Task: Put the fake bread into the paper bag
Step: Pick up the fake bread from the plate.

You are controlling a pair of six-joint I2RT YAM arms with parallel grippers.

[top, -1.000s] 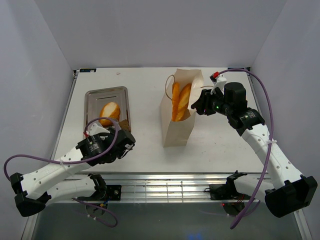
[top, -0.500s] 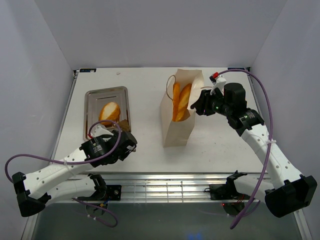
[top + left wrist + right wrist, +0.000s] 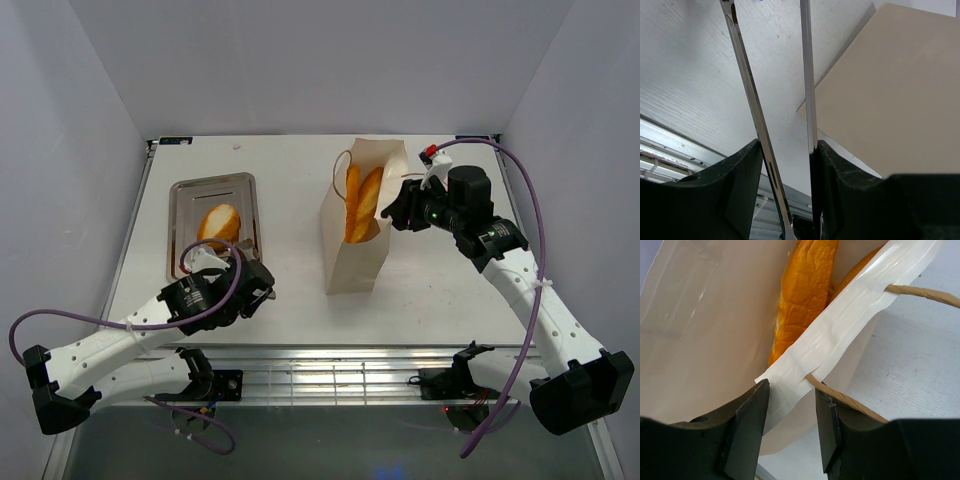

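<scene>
The paper bag (image 3: 357, 250) stands upright mid-table, and two long pieces of fake bread (image 3: 360, 203) lean inside it. One oval roll (image 3: 220, 224) lies in the steel tray (image 3: 190, 195). My left gripper (image 3: 250, 285) hangs near the tray's near right corner, half open around silver tongs (image 3: 747, 75) whose two arms run between its fingers. In the left wrist view the gripper (image 3: 787, 150) points toward the bag's side (image 3: 890, 90). My right gripper (image 3: 790, 390) is open astride the bag's right rim (image 3: 840, 325), by the cord handle (image 3: 920, 292); the bread (image 3: 802, 295) shows below.
White walls close in the table on three sides. The metal rail (image 3: 330, 375) with the arm bases runs along the near edge. Bare table lies between the tray and the bag (image 3: 290, 210).
My left gripper has shifted a little toward the bag with the tongs. The right arm and the bag have not moved.
</scene>
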